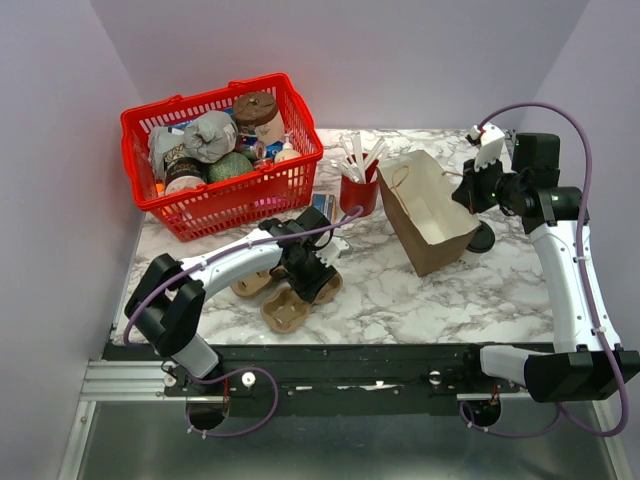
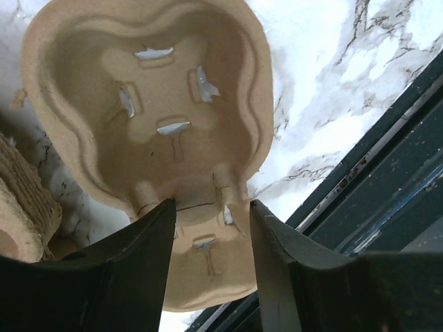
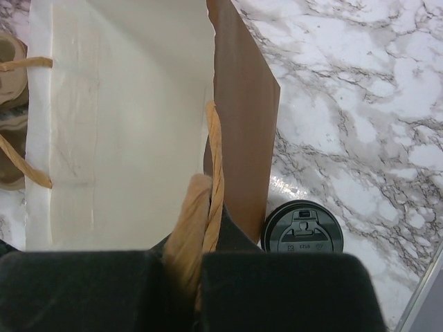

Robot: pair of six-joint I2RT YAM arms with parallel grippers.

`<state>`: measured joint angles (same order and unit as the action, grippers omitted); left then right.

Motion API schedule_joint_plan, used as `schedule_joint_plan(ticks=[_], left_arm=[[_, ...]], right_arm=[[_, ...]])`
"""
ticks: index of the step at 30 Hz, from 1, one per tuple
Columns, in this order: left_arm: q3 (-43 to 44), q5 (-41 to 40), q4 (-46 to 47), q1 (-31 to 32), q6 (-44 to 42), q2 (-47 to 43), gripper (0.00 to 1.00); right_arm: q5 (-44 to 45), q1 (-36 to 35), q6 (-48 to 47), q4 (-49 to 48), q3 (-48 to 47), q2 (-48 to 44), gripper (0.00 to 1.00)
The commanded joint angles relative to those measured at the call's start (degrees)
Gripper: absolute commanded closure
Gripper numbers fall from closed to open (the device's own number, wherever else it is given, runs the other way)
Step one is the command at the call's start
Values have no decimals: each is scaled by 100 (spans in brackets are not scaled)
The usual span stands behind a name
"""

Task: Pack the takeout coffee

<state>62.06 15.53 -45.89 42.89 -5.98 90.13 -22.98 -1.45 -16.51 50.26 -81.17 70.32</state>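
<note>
Left fingers (image 2: 131, 277): apart, straddling the narrow waist of a pulp cup carrier (image 2: 149, 104); not visibly squeezing it.
Right fingers (image 3: 291, 290): pressed together on the twine handle and top rim of the paper bag (image 3: 118, 117), holding its mouth open.
Takeout coffee (image 3: 302, 232): upright on the tabletop (image 3: 360, 104), outside the bag and just beside its brown outer wall on the right-arm side; only the black lid shows. It is not yet packed.
Carrier position: well apart from the coffee, on the bag's far side; a second carrier (image 2: 21, 200) lies against it.
Risk, bag: I judge that a tug on the handle could drag or tip the light bag into the cup, and the cup stands close enough to be knocked over.
Risk, release: if the right fingers let go to fetch the cup, the mouth may sag shut.
Risk, carrier: a pinch on thin pulp could slip, or could drag the neighbouring carrier along.
</note>
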Motion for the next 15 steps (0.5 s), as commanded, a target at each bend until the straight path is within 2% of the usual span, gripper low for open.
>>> schedule_joint_plan(ticks=[1,15], left_arm=[[51,-410,45,35,202,58,45],[78,-533,10,35,115,-127,42]], right_arm=[[92,-30,78,72,-40,-54,100],[31,-39,78,54,-57,95,99]])
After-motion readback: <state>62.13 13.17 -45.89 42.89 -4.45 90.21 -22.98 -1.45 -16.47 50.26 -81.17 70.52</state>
